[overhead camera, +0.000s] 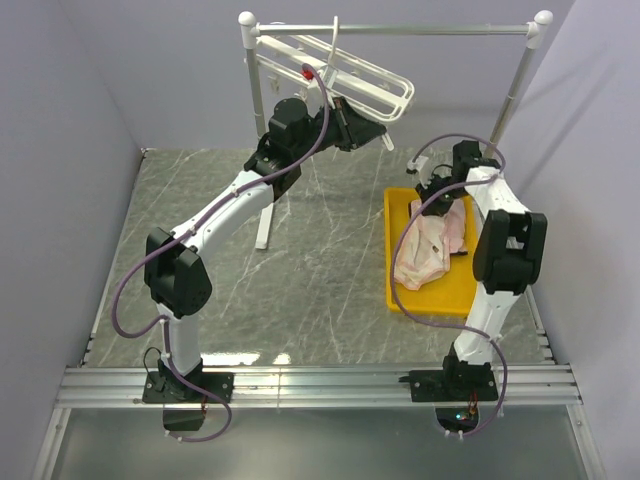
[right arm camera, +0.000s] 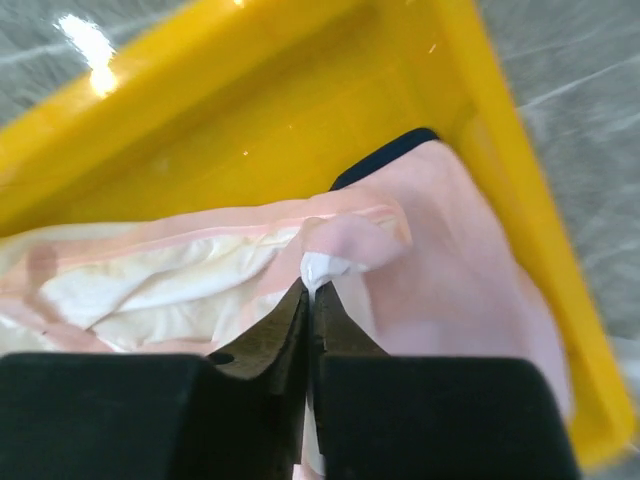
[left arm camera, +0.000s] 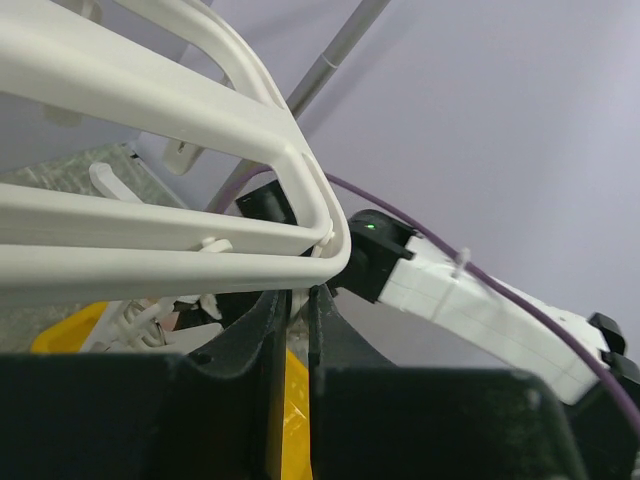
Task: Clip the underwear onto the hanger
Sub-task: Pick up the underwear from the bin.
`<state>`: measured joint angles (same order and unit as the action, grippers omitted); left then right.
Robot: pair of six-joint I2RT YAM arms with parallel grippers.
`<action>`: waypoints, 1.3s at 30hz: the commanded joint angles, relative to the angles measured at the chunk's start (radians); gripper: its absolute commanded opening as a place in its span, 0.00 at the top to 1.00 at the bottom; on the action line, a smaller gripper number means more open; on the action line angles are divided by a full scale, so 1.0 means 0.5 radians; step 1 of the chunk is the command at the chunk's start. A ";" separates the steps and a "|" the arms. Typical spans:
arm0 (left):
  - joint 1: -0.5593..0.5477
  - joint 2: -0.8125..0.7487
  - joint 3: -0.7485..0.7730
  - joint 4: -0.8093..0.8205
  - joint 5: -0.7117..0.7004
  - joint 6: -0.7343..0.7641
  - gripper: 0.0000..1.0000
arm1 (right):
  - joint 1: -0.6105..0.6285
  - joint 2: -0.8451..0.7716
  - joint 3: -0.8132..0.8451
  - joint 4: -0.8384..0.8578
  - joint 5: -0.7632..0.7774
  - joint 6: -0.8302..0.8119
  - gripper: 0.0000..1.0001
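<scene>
Counting first: two arms, one hanger, one grey rail stand, one yellow tray, all on or over a marbled table. The underwear is a bunched pink heap inside the tray. At least two pcs show, a pink one with a navy trim edge and a paler cream-lined one beside it; the exact no. cannot be told from the folds. The hanger hangs by its hook from the rail's top bar, tilted, with its far end toward the right side. A few small white clips dangle under its bars, count not readable. L gripper is raised at the hanger's lower end. In the left wrist view its fingers stand nearly together, only a thin slit between them, with the frame's rounded end bar meeting the tips, so it grips the hanger there. R gripper is down in the tray at the heap's far end. Its fingers are pressed closed on a small raised fold of the pink fabric, pinched right at the tips. The navy edge lies just beyond the tips toward the tray's left wall, and the cream-lined pc spreads to the front of them. Underwear and hanger are well apart, nothing clipped.
</scene>
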<state>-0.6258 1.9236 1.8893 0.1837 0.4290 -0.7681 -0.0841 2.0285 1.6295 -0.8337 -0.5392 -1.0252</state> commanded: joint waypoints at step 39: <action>0.061 -0.021 -0.342 1.173 0.707 -0.347 1.00 | -0.224 -1.802 -0.670 0.927 -1.149 0.942 1.00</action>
<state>-0.5915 1.9240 1.7210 0.6502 0.6941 -0.9150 -0.2008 1.1297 1.2453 -0.5003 -1.0580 -0.6968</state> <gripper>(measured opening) 0.126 0.030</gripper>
